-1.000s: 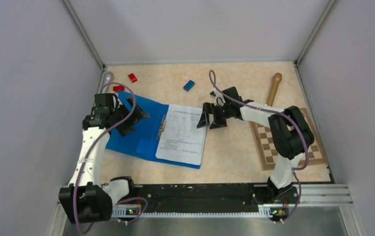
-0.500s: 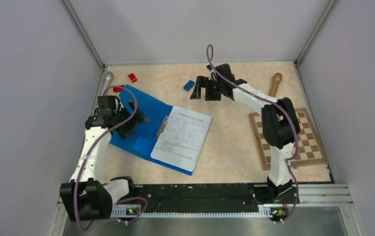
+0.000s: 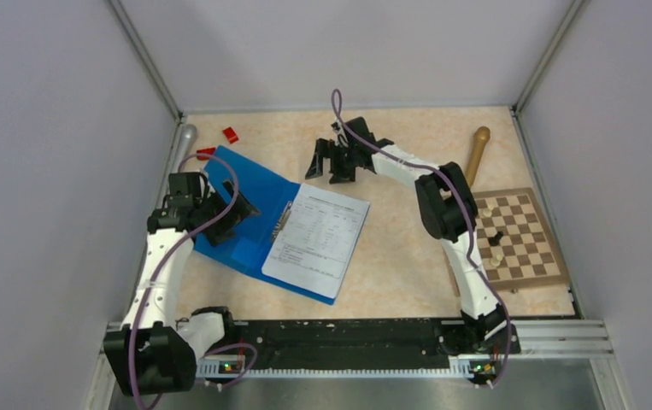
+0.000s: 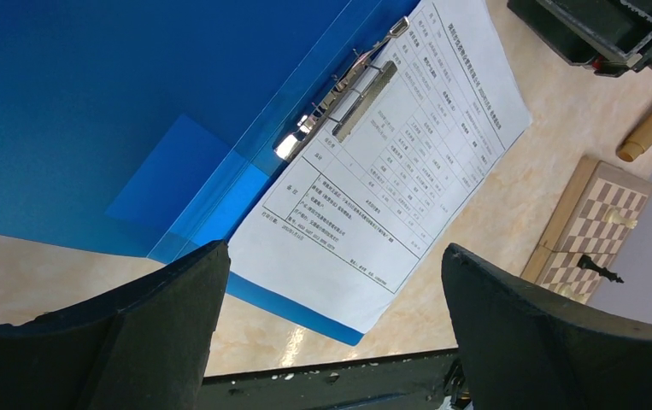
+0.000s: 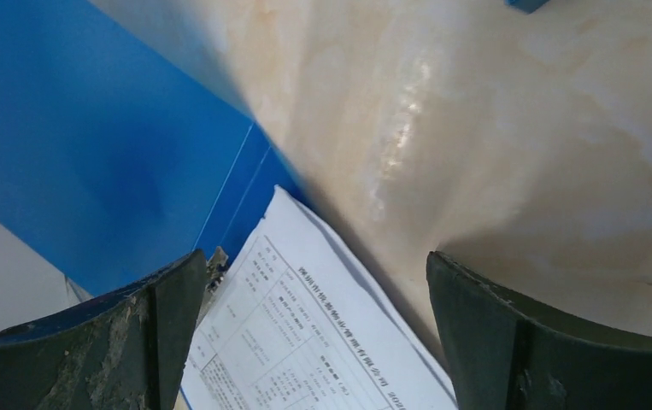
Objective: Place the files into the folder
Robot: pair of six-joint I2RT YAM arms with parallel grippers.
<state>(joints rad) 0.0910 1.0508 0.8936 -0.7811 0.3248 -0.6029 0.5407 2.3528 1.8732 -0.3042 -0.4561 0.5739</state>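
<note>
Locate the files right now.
In the top view, the files lie flat left of centre, on the right half of the open folder, just right of its metal clip, with the chessboard further right.

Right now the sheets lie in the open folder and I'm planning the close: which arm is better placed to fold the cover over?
Probably left. The left gripper hangs open over the spread cover of the folder, beside the files; the right gripper, also open, hangs by the files' far edge, off the cover.
</note>
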